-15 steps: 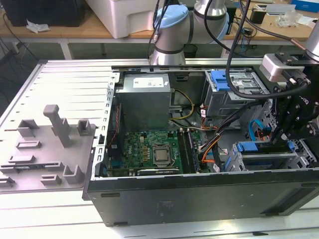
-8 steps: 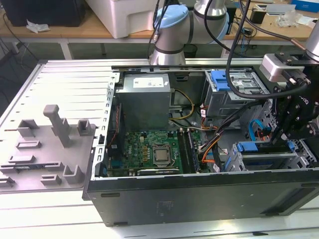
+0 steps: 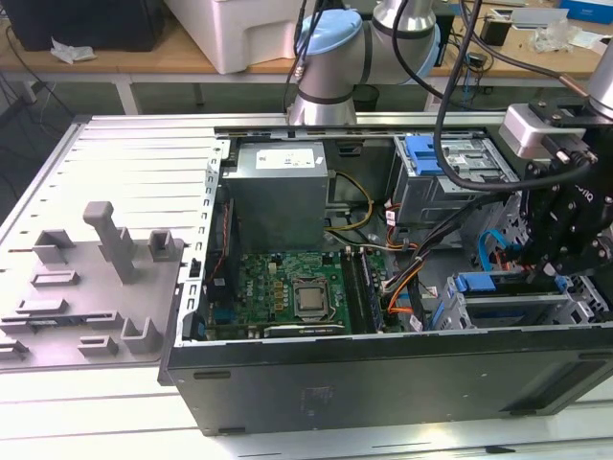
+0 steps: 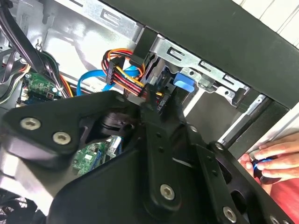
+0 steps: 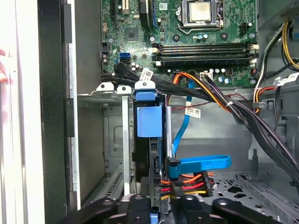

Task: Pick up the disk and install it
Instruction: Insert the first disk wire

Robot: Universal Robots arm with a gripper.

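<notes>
The disk [image 5: 149, 119] stands on edge in a slot of the metal drive cage [image 5: 110, 93], its blue carrier frame showing at the end towards the motherboard. My gripper [image 5: 159, 207] is at the disk's other end, slightly open at its two flat sides. In the exterior view the disk [image 3: 488, 283] shows as a blue strip on top of the cage [image 3: 460, 311] at the case's right front corner, with the black gripper [image 3: 551, 264] right beside it. The second wrist view shows the gripper [image 4: 152, 100] slightly open next to the carrier's blue tab [image 4: 183, 81].
A bundle of red, orange and yellow power wires [image 5: 191, 179] and a blue flat cable [image 5: 205, 163] lie beside the disk. The motherboard [image 3: 287, 287] and power supply [image 3: 278, 192] fill the case. A person's hand [image 4: 275, 161] rests outside the case wall. A grey fixture [image 3: 105, 278] sits at the exterior view's left.
</notes>
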